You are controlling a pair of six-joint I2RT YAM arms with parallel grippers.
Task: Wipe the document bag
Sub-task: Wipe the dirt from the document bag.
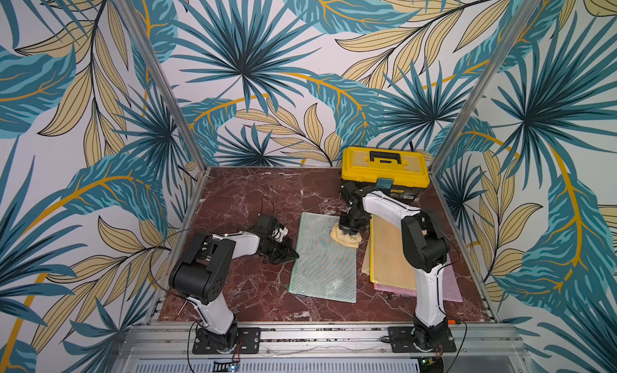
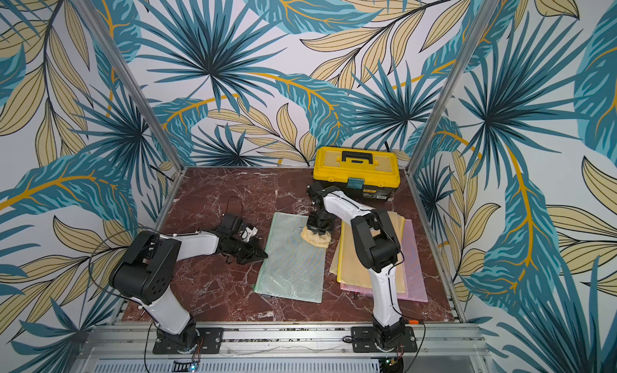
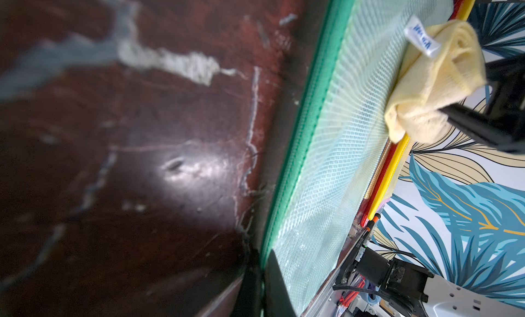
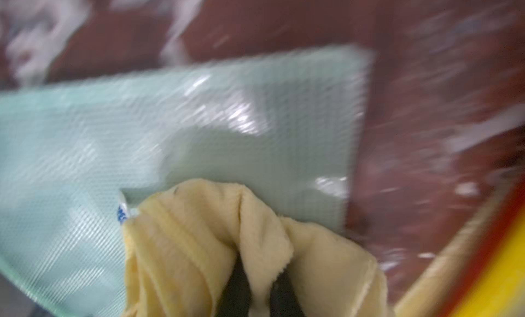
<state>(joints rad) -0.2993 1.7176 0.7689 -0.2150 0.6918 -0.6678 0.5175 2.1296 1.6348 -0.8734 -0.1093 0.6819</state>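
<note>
In both top views a green mesh document bag [image 1: 322, 264] [image 2: 293, 261] lies flat in the middle of the red marble table. My left gripper [image 1: 295, 254] [image 2: 265, 254] lies low at the bag's left edge. In the left wrist view this gripper [image 3: 262, 287] is shut on the bag's green border [image 3: 295, 148]. My right gripper [image 1: 349, 231] [image 2: 317, 230] points down over the bag's far right corner, shut on a bunched yellow cloth [image 1: 347, 239] [image 2: 317, 239] [image 4: 199, 244]. The cloth rests on the mesh [image 4: 199, 131].
A yellow toolbox [image 1: 384, 167] stands at the back right, just behind the right arm. A stack of yellow and pink document bags [image 1: 390, 261] lies to the right of the green one, partly under the right arm. An orange-tipped pen [image 1: 451, 321] sits at the front right edge.
</note>
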